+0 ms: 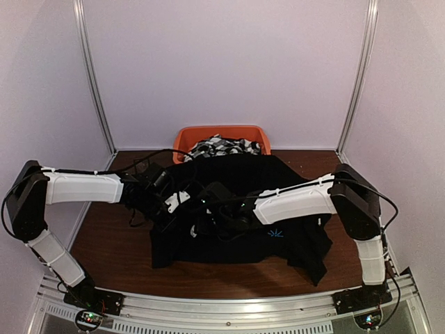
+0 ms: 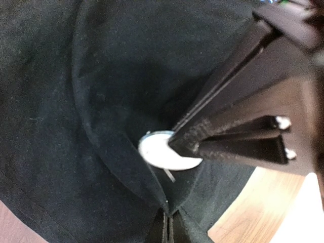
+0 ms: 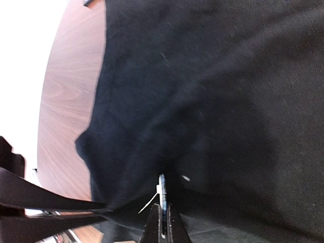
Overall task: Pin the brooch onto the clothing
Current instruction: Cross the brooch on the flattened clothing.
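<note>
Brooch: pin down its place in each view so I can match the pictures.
Top external: not made out against the black shirt.
Left wrist: brooch, white disc just below centre, held by the right fingers.
Right wrist: edge-on at bottom centre.
Shared landmark: the black shirt.

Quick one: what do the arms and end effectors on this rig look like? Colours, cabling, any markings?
Both match. The left arm and right arm have white shell links between boxy black joint housings, with thin black cables looping off them. The bases carry small green and red lights. The left end effector and right end effector have slim black fingers. No readable markings.
</note>
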Robot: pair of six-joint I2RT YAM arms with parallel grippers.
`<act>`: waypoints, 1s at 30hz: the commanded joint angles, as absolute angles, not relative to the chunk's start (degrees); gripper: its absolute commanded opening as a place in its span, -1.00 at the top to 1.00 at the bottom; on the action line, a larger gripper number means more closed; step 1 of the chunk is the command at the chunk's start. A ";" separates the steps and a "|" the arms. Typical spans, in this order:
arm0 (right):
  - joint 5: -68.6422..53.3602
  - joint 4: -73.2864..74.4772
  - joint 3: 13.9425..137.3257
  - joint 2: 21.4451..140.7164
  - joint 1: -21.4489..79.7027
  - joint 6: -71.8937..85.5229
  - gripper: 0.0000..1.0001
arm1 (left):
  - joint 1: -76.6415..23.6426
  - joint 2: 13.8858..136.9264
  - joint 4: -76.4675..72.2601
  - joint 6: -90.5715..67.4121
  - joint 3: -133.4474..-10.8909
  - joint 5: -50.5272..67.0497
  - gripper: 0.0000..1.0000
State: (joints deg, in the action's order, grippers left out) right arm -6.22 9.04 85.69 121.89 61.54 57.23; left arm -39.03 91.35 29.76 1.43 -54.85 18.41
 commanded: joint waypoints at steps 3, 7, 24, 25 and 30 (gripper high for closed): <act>-5.97 5.99 83.15 119.95 61.87 57.50 1.00 | -39.38 91.05 27.14 0.92 -54.76 19.49 1.00; -5.97 6.00 83.44 119.98 62.18 57.01 1.00 | -39.37 91.04 27.07 0.94 -54.67 19.66 1.00; -4.48 5.32 83.33 117.98 63.09 54.31 1.00 | -39.37 91.13 27.23 0.87 -54.58 19.29 1.00; -4.48 5.38 83.26 117.94 63.18 54.16 1.00 | -39.40 91.23 27.29 0.85 -54.58 19.07 1.00; -4.50 5.01 82.39 117.20 63.37 53.45 1.00 | -39.38 91.62 27.63 0.87 -54.67 18.62 1.00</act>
